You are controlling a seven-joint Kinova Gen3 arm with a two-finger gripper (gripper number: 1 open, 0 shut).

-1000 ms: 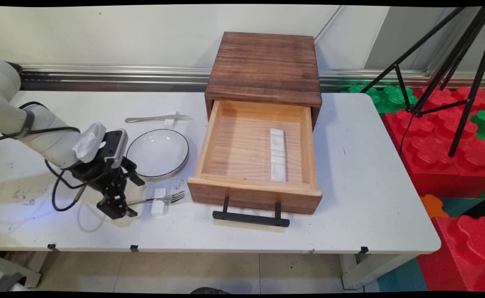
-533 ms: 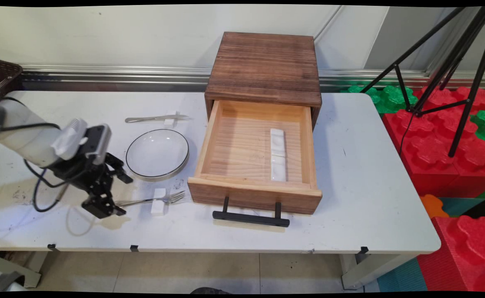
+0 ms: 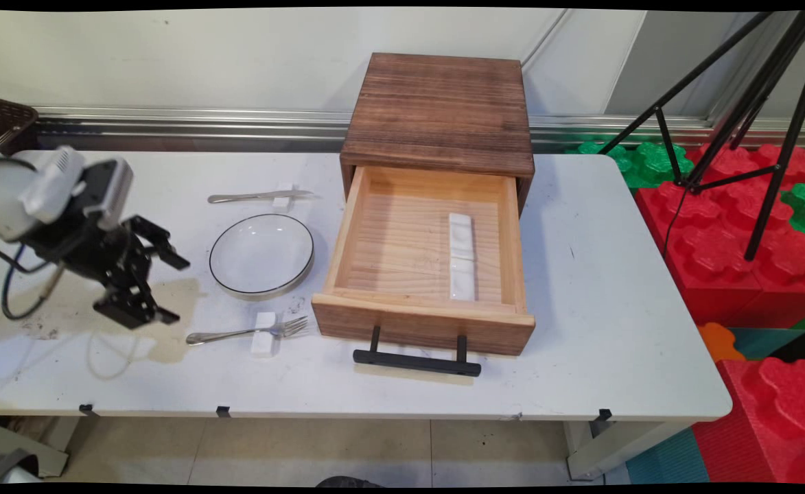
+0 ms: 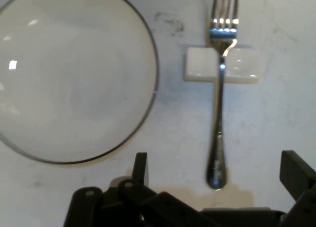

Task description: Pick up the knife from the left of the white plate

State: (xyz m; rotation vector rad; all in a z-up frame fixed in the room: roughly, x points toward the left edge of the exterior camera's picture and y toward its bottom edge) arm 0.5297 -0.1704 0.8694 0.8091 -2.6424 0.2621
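While my gripper (image 3: 157, 288) hangs open and empty above the table (image 3: 615, 329), the main view shows the fork (image 3: 248, 333) lying across its white rest (image 3: 263, 334), just right of me, near the plate (image 3: 261, 256). From the hand view, the fork's handle end (image 4: 216, 175) lies between my spread fingers (image 4: 140, 169).

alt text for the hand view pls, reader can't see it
Open black gripper hovers empty above a white table, over the handle end of a fork. The fork lies across a small white rest; a white plate with a dark rim sits beside it.
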